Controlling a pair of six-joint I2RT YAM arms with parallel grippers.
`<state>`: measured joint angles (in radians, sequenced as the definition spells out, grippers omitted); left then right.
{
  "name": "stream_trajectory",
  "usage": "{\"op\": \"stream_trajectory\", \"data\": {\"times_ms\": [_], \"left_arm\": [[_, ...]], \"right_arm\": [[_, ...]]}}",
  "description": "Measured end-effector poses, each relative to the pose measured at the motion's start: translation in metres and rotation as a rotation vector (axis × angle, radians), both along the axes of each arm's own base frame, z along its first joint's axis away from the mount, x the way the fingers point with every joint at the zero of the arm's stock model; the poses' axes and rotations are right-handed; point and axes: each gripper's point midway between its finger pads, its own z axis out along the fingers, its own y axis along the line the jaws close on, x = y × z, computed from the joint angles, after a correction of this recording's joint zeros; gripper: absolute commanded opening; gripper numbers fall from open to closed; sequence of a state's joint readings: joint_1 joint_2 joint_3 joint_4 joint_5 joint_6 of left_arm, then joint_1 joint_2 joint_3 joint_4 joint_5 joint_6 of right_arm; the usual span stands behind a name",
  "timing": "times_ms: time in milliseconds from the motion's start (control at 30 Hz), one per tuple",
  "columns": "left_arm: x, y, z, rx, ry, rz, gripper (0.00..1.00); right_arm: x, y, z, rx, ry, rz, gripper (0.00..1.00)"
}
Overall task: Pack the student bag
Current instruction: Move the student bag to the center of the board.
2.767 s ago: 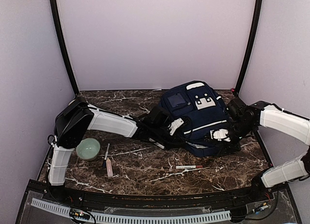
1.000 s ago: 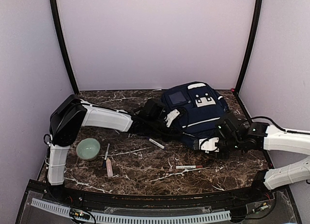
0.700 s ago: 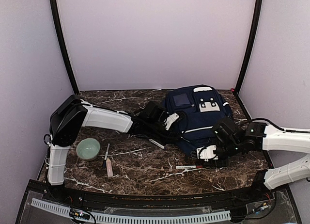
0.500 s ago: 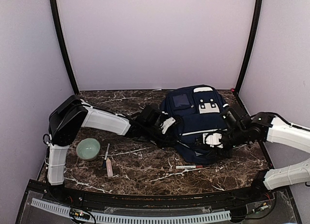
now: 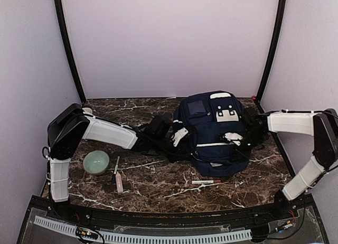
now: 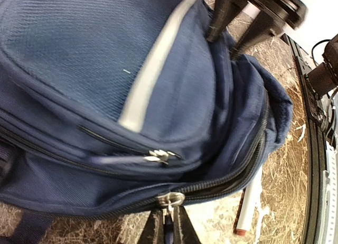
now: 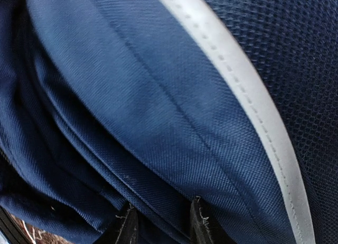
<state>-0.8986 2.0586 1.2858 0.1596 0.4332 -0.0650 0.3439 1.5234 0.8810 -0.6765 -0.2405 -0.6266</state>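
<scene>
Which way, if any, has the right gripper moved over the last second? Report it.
Yes: the right gripper moved away from the marker, toward the rear wall.

The student bag [image 5: 211,135] is navy blue with thin white stripes and white patches. The table [image 5: 158,188] is dark brown marble, veined white. The bowl [image 5: 96,162] is pale green; the marker [image 5: 205,181] white, red-tipped. My left tool [image 6: 168,229] and right tool [image 7: 158,224] are black.

No text can be read, not even on the student bag [image 5: 208,130].
</scene>
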Motion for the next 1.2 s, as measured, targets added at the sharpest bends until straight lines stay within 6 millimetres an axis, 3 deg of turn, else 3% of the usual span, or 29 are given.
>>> {"op": "stream_trajectory", "data": {"times_ms": [100, 267, 467, 500, 567, 633, 800, 967, 1100, 1200], "left_arm": [[-0.001, -0.003, 0.001, -0.003, -0.009, 0.007, 0.00], [0.001, -0.012, 0.005, -0.011, -0.036, 0.042, 0.00], [0.005, -0.057, 0.003, -0.044, -0.045, 0.052, 0.00], [0.005, -0.064, 0.001, -0.047, -0.044, 0.052, 0.01], [0.005, -0.078, -0.003, -0.053, -0.036, 0.051, 0.15], [0.003, -0.091, -0.005, -0.060, -0.029, 0.041, 0.27], [-0.013, -0.103, -0.005, -0.036, -0.028, -0.002, 0.37], [-0.039, -0.089, -0.006, 0.065, -0.055, -0.117, 0.40], [-0.054, -0.067, 0.019, 0.135, -0.142, -0.204, 0.40], [-0.049, -0.056, 0.041, 0.158, -0.238, -0.233, 0.42]], "right_arm": [[0.027, 0.006, -0.001, -0.019, 0.025, -0.056, 0.34], [0.088, 0.022, 0.002, -0.029, 0.004, -0.133, 0.33], [0.139, 0.034, 0.001, -0.054, -0.067, -0.169, 0.31], [0.143, 0.033, 0.001, -0.059, -0.077, -0.172, 0.31], [0.149, 0.031, 0.001, -0.072, -0.099, -0.179, 0.31], [0.153, 0.028, 0.002, -0.077, -0.114, -0.188, 0.31], [0.151, 0.021, 0.010, -0.054, -0.140, -0.207, 0.35], [0.128, 0.016, 0.045, 0.010, -0.201, -0.218, 0.39], [0.111, 0.020, 0.089, 0.106, -0.291, -0.214, 0.41], [0.093, 0.023, 0.109, 0.177, -0.321, -0.199, 0.42]]}}
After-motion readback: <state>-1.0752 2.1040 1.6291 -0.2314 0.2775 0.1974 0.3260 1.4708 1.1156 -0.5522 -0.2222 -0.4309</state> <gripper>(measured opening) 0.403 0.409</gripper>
